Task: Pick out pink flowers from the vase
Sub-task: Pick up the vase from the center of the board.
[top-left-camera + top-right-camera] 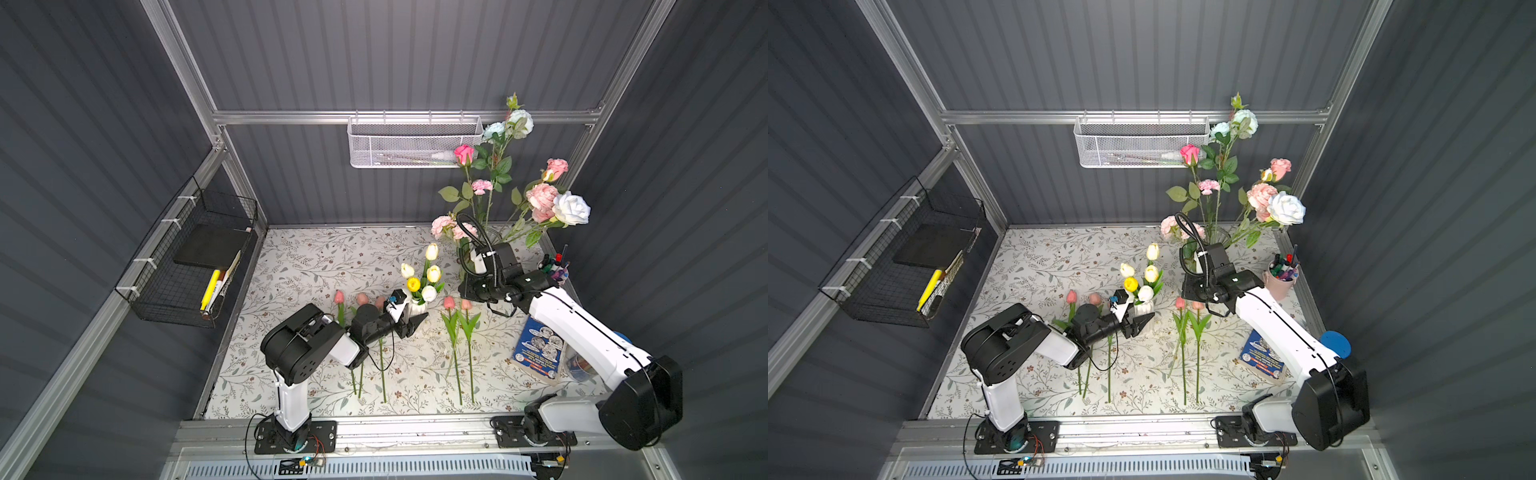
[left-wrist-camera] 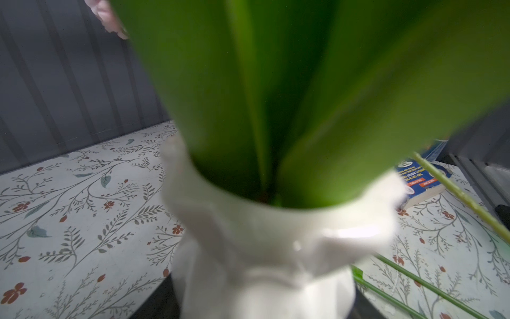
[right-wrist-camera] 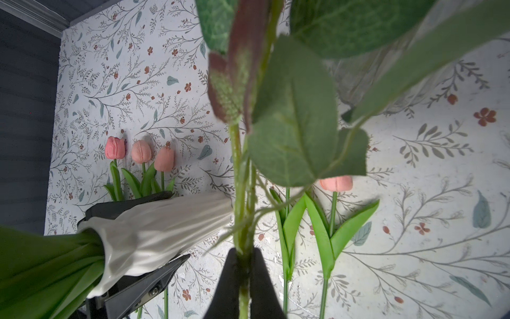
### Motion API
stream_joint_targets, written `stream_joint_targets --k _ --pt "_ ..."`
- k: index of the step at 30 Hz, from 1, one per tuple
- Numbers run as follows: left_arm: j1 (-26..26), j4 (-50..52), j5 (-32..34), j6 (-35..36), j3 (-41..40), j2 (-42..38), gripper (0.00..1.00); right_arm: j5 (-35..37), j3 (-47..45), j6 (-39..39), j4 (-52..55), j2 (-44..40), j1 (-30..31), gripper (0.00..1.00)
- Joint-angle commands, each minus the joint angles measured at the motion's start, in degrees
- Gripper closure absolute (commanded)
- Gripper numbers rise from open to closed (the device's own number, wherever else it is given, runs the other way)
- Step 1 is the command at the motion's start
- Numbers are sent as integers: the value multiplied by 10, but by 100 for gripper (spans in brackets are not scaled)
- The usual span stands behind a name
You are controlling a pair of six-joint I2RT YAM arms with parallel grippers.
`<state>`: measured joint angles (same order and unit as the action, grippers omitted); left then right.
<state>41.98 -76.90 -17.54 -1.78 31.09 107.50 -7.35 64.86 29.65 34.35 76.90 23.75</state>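
Small vase [image 1: 417, 309] stood near the middle of the bench [image 1: 311, 257], upright tulips [image 1: 432, 274] in it; three tulips [image 1: 362, 298] lay side by side to its left, two tulips [image 1: 449, 302] to its right, heads rearward; tall vase [image 1: 1219, 239] stood rear right, pen cup [image 1: 1281, 282] to its right; book [image 1: 538, 349] lay front right; wire basket [image 1: 183, 266] hung on left wall, mesh basket [image 1: 415, 143] on rear wall; left end effector [image 3: 179, 225] straddled the small vase; right end effector [image 3: 244, 256] pinched a stem [image 3: 240, 193] beside the tall vase.

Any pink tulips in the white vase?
No: in a top view the white vase holds only yellow, cream and white tulips; the pink tulips lie on the table.
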Motion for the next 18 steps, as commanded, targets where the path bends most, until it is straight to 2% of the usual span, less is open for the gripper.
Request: stream_joint_targets --k 1,8,13,18 --pt "4 -23 -7 -2 5 3 34 -4 4 8 9 -2 -3 100" --pt "4 -23 -14 -4 8 -10 50 -6 16 2 26 -3 -4 100" --pt "1 -20 -9 2 9 -32 55 -3 17 -3 32 -8 -5 100" --pt "-77 33 -10 -3 34 -99 58 -15 16 -5 30 -4 -5 100"
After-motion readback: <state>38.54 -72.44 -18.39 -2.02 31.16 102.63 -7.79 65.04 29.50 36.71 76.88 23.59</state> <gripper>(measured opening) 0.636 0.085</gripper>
